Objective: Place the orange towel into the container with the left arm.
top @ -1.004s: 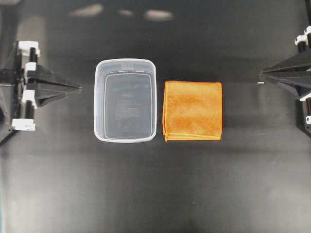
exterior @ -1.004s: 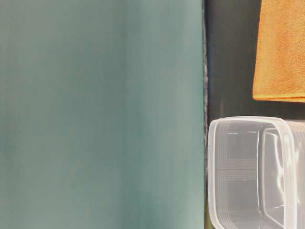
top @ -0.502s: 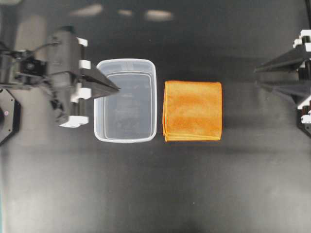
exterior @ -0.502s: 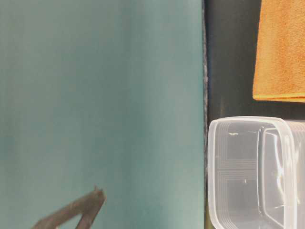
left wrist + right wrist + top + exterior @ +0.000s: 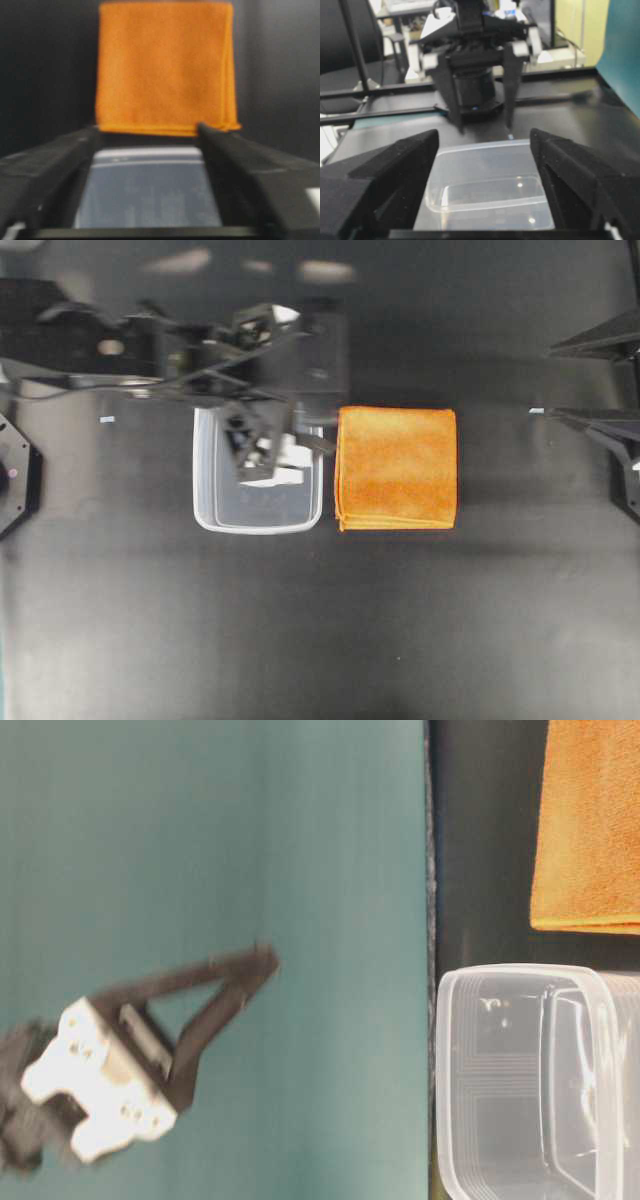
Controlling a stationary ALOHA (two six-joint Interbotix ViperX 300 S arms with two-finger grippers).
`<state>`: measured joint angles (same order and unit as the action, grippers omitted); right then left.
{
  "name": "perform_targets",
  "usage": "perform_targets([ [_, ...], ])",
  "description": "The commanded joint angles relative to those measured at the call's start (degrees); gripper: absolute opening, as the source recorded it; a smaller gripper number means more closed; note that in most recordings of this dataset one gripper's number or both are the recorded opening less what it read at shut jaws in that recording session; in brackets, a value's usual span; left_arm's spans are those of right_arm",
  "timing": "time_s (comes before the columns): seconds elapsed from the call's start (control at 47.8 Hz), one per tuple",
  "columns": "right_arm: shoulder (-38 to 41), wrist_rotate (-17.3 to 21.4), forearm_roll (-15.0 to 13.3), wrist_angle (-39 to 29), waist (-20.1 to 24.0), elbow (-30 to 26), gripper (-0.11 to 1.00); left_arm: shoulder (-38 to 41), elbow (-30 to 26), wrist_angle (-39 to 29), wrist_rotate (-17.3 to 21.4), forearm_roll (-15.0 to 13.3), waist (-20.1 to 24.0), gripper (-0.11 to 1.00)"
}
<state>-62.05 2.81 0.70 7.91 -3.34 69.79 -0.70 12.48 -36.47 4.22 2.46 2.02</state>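
Black left gripper [image 5: 147, 132], jaws spread and empty, hangs over the container [image 5: 212, 508] at frame centre-left. Orange towel [image 5: 397, 468] lies folded just right of it (likely soft, light, limp); pinch the near folded edge.

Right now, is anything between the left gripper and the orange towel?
Nothing visible. The left gripper hangs open above the container, and the orange towel lies bare on the table just beyond the container's rim.

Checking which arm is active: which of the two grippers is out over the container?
The left gripper, open above the container near the orange towel; the right gripper sits at the table's edge.
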Motion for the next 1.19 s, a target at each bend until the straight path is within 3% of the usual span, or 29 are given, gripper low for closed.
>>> perform_targets([
  [0.0, -1.0, -0.1, 0.2, -0.1, -0.2, 0.0, 0.71, 4.1, -6.2, -3.0, 0.4, 0.2, -0.1, 0.86],
  [0.063, -1.8, -0.1, 0.2, -0.1, -0.2, 0.4, 0.71, 6.9, -8.6, -4.7, 0.8, 0.2, 0.0, 0.91],
  [0.314, -3.4, -0.3, 0.2, -1.5, -0.2, 0.7, 0.71, 18.2, -15.6, -6.0, 4.1, 0.2, -0.2, 0.88],
  [0.502, -3.6, -0.2, 0.2, -1.7, -0.2, 0.6, 0.71, 23.6, -18.8, -6.0, 4.3, 0.2, -0.2, 0.88],
  [0.858, -3.7, -0.1, 0.2, -2.1, -0.2, 0.7, 0.71, 31.3, -19.3, -3.8, 3.7, 0.2, -1.8, 0.88],
  [1.172, -4.5, 0.2, 0.2, -2.7, -0.2, 0.6, 0.71, 33.6, -19.1, -2.1, 3.3, 0.2, -2.5, 0.88],
])
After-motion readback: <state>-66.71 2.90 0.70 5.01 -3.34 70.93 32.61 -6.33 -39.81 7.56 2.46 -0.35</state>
